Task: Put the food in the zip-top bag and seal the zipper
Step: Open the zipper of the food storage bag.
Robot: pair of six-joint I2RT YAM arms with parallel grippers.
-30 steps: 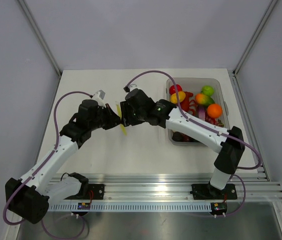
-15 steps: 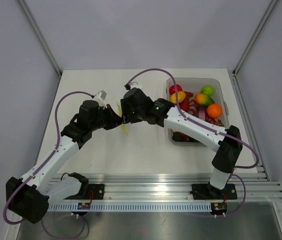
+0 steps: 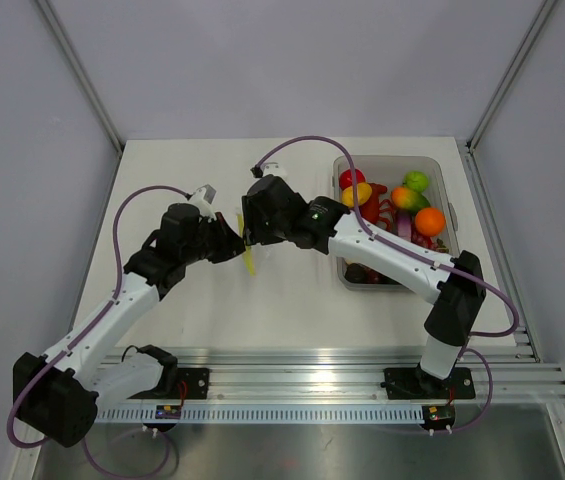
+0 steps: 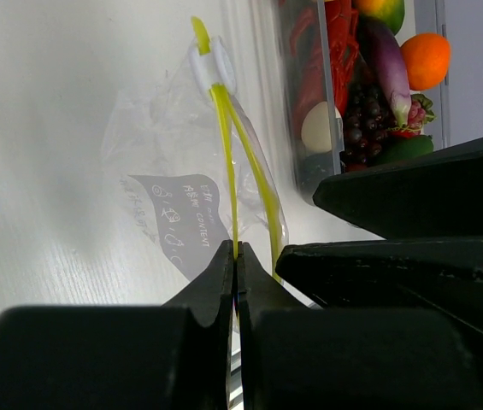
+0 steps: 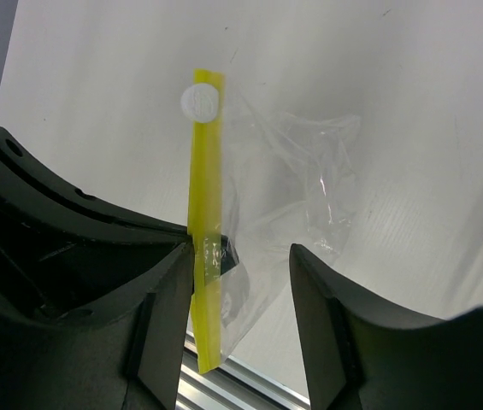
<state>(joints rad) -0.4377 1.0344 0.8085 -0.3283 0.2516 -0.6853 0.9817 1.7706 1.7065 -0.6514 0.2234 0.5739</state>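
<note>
Left gripper (image 4: 235,252) is pinched tight on the zipper (image 4: 224,145), holding the zip-top bag (image 4: 160,145) at mid-bench (image 3: 292,300). Right gripper (image 5: 241,252) stands half-spread, with the bag between its fingers and the zipper against one of them. Food (image 3: 402,205) sits in the bin (image 3: 440,178) by the bench's right edge.

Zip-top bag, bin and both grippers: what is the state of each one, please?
zip-top bag: crumpled, looks empty.
zipper: its two tracks apart, unsealed.
left gripper: jaws shut on the zipper.
right gripper: jaws apart, closed on nothing.
bin: holds the food.
</note>
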